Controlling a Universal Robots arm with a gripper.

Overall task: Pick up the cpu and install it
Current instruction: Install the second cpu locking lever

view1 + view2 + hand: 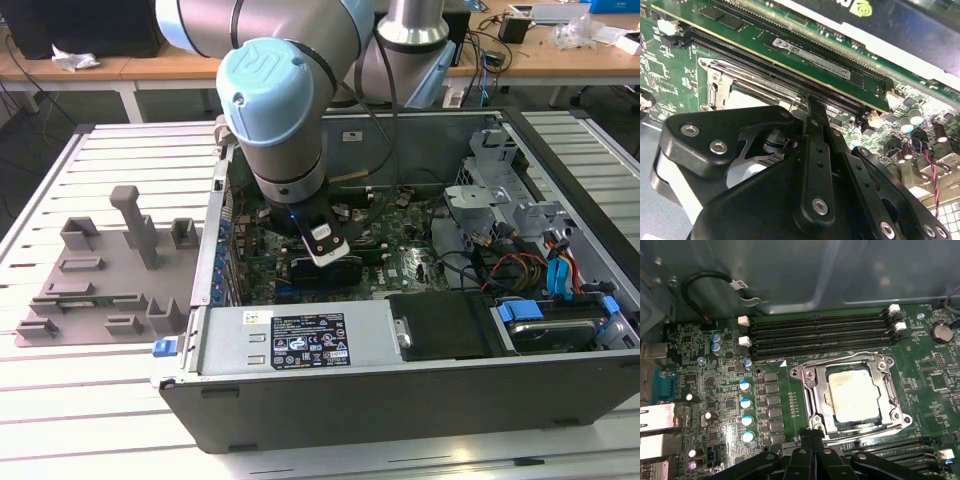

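The cpu (856, 394), a flat square chip with a pale silver top, lies seated in the metal socket frame (810, 390) on the green motherboard (720, 340). My gripper (811, 435) hovers just beside the socket's edge, its two black fingers pressed together with nothing between them. In the second wrist view the fingers (816, 125) point down at the socket frame (715, 75), and the gripper body hides most of the socket. In the exterior view the arm's wrist (285, 150) reaches down into the open computer case (400, 400).
Black memory slots (820, 332) run along one side of the socket, and a memory stick (825, 60) and a long black card (890, 20) along the other. A grey moulded tray (100, 270) lies outside the case on the exterior view's left. Cables (520, 265) and a drive cage (500, 180) fill the case's right.
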